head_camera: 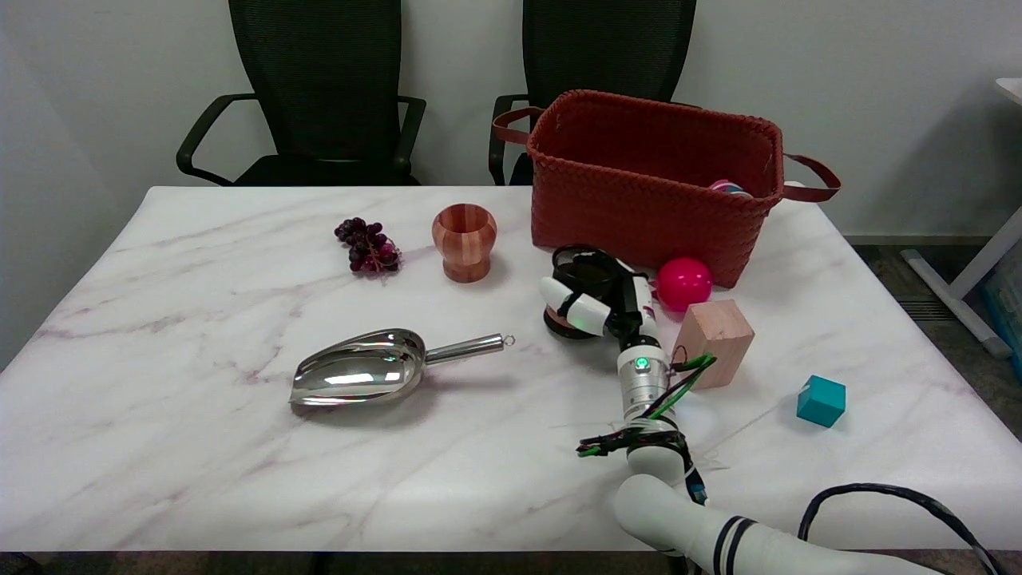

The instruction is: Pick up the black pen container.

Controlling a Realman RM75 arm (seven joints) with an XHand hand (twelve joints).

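Head view: my robot hand (600, 302) wraps its fingers around the black round mesh pen container (581, 275), which stands on the white marble desk (200, 447) just in front of the woven red-brown basket (639, 188). A glossy pink ball (684, 283) and a pale wooden block (716, 341) sit just to its right.

A single head view looks down and across the marble surface (200, 479) from above its near edge, facing the white wall at the frame's top. Almost the whole surface shows; its near edge runs along the bottom of the frame. Two black chairs (319, 88) stand behind the far edge at upper centre. The right arm (703, 527) enters from the lower right, close beneath the camera.
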